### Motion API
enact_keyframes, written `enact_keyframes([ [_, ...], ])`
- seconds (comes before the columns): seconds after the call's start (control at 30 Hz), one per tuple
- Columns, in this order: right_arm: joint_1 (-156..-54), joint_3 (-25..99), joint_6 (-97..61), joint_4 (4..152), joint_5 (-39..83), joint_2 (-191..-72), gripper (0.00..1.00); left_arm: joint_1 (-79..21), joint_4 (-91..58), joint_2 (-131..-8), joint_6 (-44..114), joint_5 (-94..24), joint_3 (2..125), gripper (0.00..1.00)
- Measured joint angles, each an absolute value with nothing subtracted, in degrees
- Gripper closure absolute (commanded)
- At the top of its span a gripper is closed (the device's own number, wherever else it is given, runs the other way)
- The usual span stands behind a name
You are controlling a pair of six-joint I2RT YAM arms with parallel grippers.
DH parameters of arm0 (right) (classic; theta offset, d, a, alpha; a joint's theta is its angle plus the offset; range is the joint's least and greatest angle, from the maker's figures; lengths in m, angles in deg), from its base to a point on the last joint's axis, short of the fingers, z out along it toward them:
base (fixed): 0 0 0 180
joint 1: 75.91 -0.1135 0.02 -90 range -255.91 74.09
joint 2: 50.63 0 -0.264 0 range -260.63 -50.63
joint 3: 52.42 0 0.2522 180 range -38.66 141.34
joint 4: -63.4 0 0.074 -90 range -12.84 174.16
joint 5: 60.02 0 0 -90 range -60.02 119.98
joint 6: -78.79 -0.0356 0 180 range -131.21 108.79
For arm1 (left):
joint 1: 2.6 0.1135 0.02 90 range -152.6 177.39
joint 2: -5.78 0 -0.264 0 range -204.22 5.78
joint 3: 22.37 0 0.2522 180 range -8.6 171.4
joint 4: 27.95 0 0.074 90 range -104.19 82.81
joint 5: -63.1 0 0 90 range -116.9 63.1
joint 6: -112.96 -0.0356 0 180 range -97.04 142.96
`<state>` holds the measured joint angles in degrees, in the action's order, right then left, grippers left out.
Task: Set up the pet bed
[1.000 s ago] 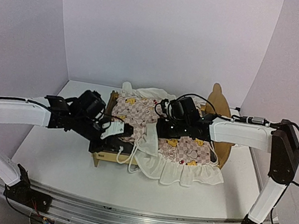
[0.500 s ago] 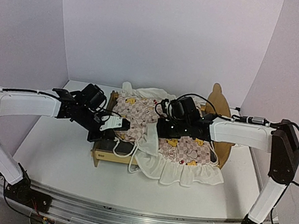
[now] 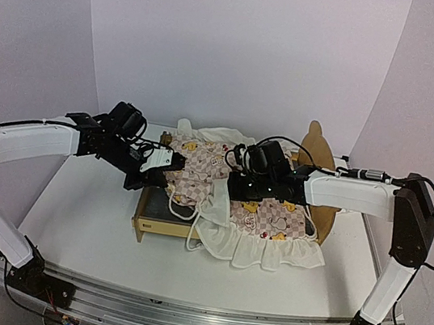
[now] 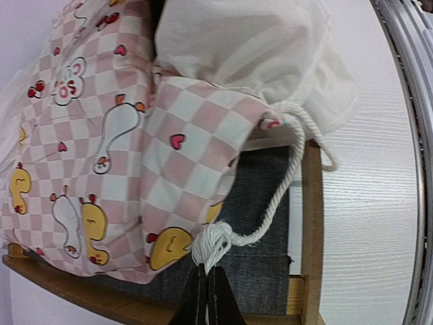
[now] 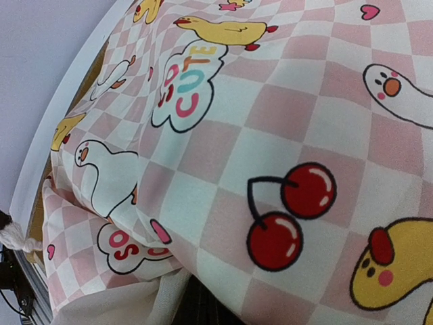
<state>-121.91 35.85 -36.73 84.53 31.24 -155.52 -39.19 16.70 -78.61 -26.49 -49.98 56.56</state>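
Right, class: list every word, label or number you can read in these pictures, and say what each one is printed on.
"CUTE": in a cloud on the quilt.
"SO": in a second cloud, lower on the quilt.
The label on the bed: too small to read.

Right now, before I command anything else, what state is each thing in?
Light-wood pet bed frame with bear-ear headboard: upright, mostly covered.
Dark grey fabric base: partly exposed at foot end.
Pink checked duck-print quilt with cream ruffle: bunched, ruffle hanging over front rail.
White twisted cord: tied to quilt corner, knot pinched.
Left tool: shut on cord's knot.
Right tool: shut, apparently pinching quilt.
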Motion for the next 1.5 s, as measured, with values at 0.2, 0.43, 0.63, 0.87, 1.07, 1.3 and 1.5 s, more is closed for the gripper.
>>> enact_keyframes([
  [0.2,-121.91,35.82,-36.75,84.53,31.24,-155.52,1.0,-40.54,21.14,-79.44,-28.62,-53.24,55.36,1.0],
  [0.43,-121.91,35.82,-36.75,84.52,31.22,-155.52,1.0,-40.95,25.01,-89.02,-31.21,-53.95,58.06,1.0],
  [0.63,-121.91,35.82,-36.77,84.52,31.2,-155.52,1.0,-41.17,30.25,-94.08,-37.32,-54.19,61.93,1.0],
  [0.87,-121.91,35.82,-36.77,84.54,31.0,-155.52,1.0,-43.05,33.89,-96.95,-44.41,-53.34,65.25,0.61],
  [1.07,-121.91,35.82,-36.75,84.56,30.83,-155.52,1.0,-42.4,36.72,-97.37,-48.46,-53.92,67.47,0.49],
  [1.3,-121.92,35.82,-36.75,84.6,30.17,-155.52,0.99,-40.93,45.39,-97.37,-56.97,-56.2,72.59,0.38],
  [1.5,-122.94,35.82,-35.59,86.4,29.53,-155.3,0.75,-40.93,53.56,-97.45,-59.54,-59.06,75.8,0.33],
])
